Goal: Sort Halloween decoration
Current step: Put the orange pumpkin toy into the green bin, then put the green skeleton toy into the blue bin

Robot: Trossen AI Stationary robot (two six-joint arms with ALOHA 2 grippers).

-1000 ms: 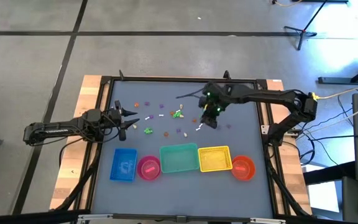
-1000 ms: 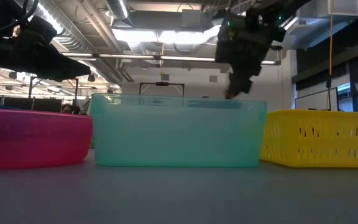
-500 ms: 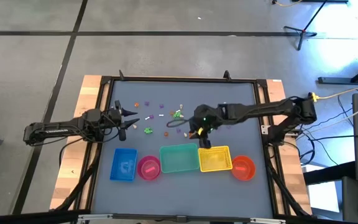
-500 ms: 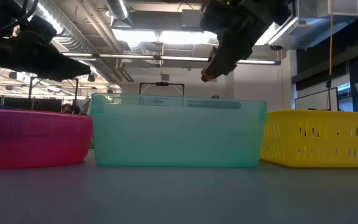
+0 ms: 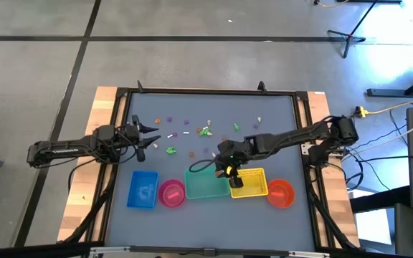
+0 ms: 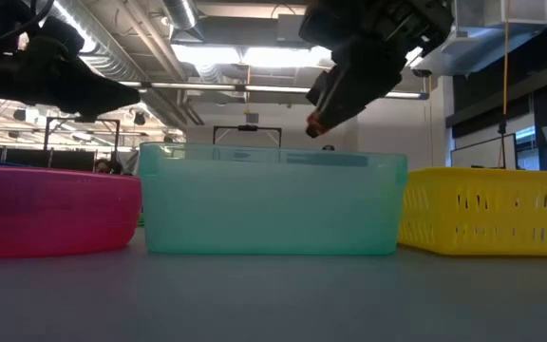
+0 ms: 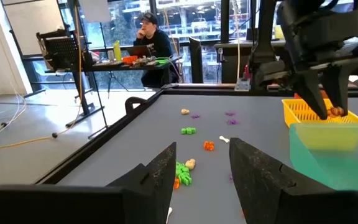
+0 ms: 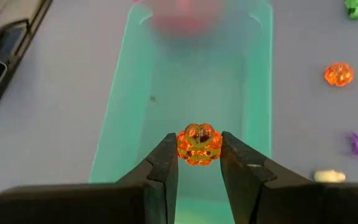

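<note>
The Halloween decoration is a scatter of tiny green, orange, purple and white trinkets [image 5: 205,132] lying on the grey table mat, also seen past my left fingers [image 7: 188,130]. My right gripper [image 5: 230,172] hangs above the right end of the teal container [image 5: 206,183], shut on a small orange pumpkin trinket [image 8: 198,144]. In the low view the right gripper [image 6: 319,122] is above the teal container's rim [image 6: 272,157]. My left gripper [image 5: 149,137] waits open near the table's left side, touching nothing. My right gripper pinches the orange pumpkin trinket by its two opposite sides [image 8: 182,144] between the ends of its two fingers [image 8: 164,163]. The fingers come from above, slanting down. The trinket is lifted clear, above the open teal container [image 8: 191,81].
Along the near edge stand a blue container [image 5: 144,189], a pink bowl [image 5: 171,193], the teal container, a yellow basket [image 5: 248,182] and an orange bowl [image 5: 280,193]. A person sits at a desk [image 7: 151,43] beyond the table. A raised frame [image 5: 206,92] rims the mat.
My right gripper has travelled from above the middle of the table toward the near edge, carrying the orange trinket, until it stands over the teal container. The left arm has kept still.
</note>
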